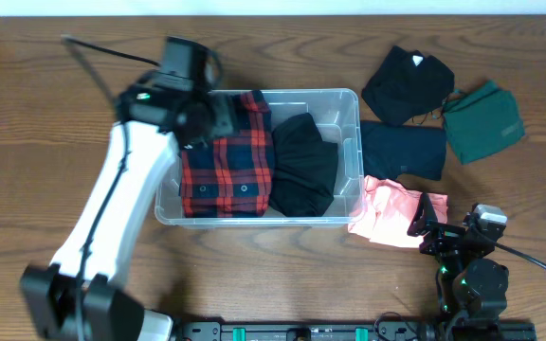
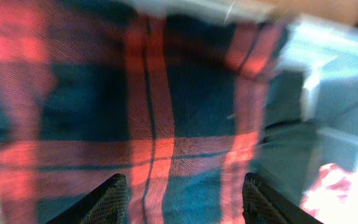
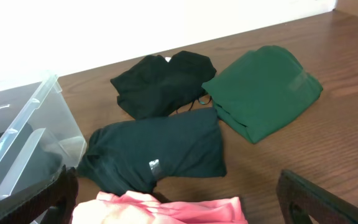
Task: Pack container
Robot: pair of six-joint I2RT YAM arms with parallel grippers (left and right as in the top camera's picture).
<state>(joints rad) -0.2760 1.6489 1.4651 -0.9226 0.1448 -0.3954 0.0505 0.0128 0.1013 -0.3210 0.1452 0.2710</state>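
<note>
The released left end effector (image 2: 184, 194) is positioned over a red-navy plaid cloth shirt (image 2: 148, 112) inside the clear rectangular plastic container (image 1: 353, 133); the right end effector (image 3: 178, 202) is likewise released.

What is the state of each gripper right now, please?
Left gripper: open, holding nothing, above the plaid shirt.
Right gripper: open, holding nothing.

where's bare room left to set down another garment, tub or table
In the container, only a narrow strip between its black garment and right wall; the plaid shirt fills the left. On the table, bare wood left of the container and right of the green garment. Crowded right of the container, where the four loose garments bunch.
</note>
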